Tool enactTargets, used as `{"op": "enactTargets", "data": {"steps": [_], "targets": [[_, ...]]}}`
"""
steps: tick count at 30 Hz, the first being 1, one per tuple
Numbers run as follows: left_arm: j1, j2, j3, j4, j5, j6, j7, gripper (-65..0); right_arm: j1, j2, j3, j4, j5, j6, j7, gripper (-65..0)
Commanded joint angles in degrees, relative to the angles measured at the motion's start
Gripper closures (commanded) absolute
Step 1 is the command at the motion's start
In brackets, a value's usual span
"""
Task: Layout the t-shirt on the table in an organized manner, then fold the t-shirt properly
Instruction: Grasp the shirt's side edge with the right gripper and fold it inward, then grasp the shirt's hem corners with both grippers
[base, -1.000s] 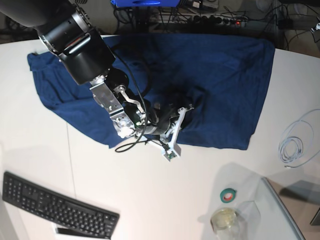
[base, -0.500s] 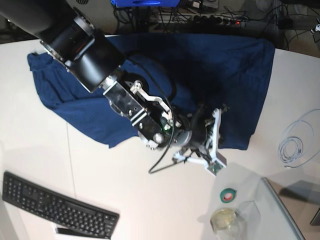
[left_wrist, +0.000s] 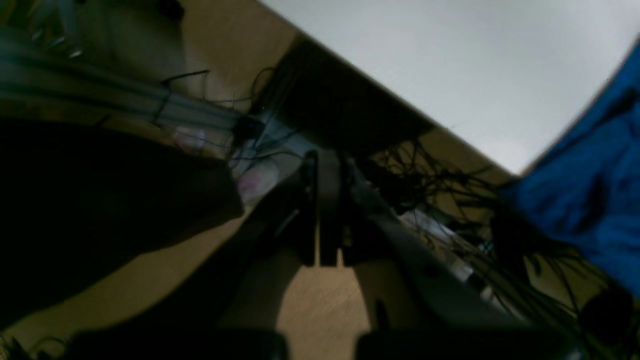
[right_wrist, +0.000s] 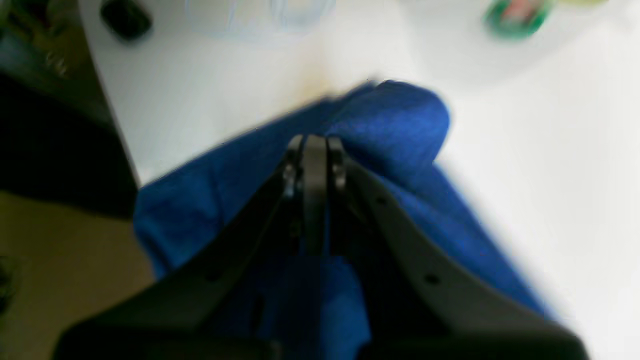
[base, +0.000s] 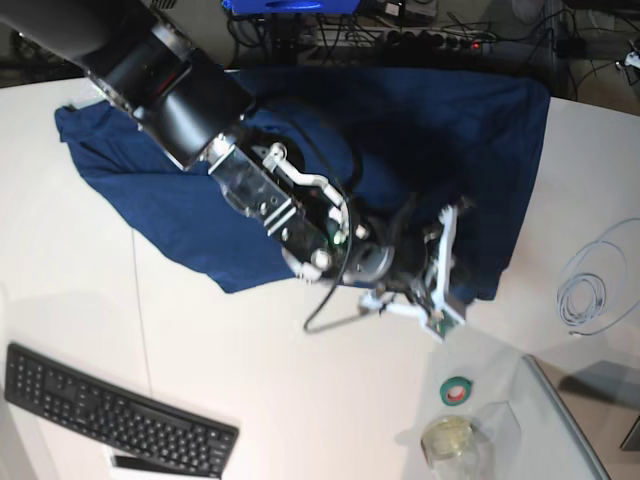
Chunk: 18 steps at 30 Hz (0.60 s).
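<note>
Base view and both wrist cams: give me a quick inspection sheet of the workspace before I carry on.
Surface: white table, one thin dark seam.
Job's things: navy t-shirt spread over the far half, rumpled, its near edge uneven.
Clutter: black keyboard, green tape roll, a clear container with yellowish contents.
Grippers: right gripper shut on a pinch of the t-shirt near its near-edge corner; left gripper shut, holding nothing, off the table's edge.
Cables: coiled white cable on the table; tangled dark cables behind it.
Surroundings: brown floor below the edge; a grey panel at the near corner.
</note>
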Motion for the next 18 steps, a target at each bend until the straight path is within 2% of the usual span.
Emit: {"op": "enactTargets", "data": {"steps": [1,6,7,8,10,13,14,18], "targets": [[0.5,-1.1,0.1,0.8,-0.5,-0.1,-0.8,0.0,0.3,-0.8,0.1,-0.1,0.5,0.1,1.6,-0.2],[0.3,-0.8,3.5,0.8,-0.5,-0.1,-0.8,0.0,-4.3,-0.5,0.1,-5.6,0.5,0.5,5.2,-0.5],[-0.2,-0.8,4.5,0.8,-0.5,-0.1,-0.8,0.0,-4.5,-0.5,0.1,-6.1,0.5,0.5,5.2,-2.4],[-0.5,-0.8,5.0,0.9,-0.5,-0.1,-0.8,0.0,-4.6,-0.5,0.1,-6.3,0.5,0.5,5.1,-5.6],[-0.9,-0.8,6.1,0.9,-0.5,-0.1,-0.8,0.0,-4.7,-0.4,0.0,-5.9,0.5,0.5,4.0,-17.4],[-1.9,-0.8,7.8,1.4,-0.5,-0.1,-0.8,0.0,-4.9,-0.2,0.0,-3.1,0.5,0.5,1.7,-31.2],[-2.3,-0.8,8.5,1.4,-0.5,-0.1,-0.8,0.0,-5.3,0.8,0.2,-1.5,0.3,0.5,1.2,-32.9],[-3.1,-0.8,11.5,2.9,-0.5,-0.1,-0.8,0.0,-6.9,6.3,1.0,6.1,0.3,0.0,1.4,-29.9]]}}
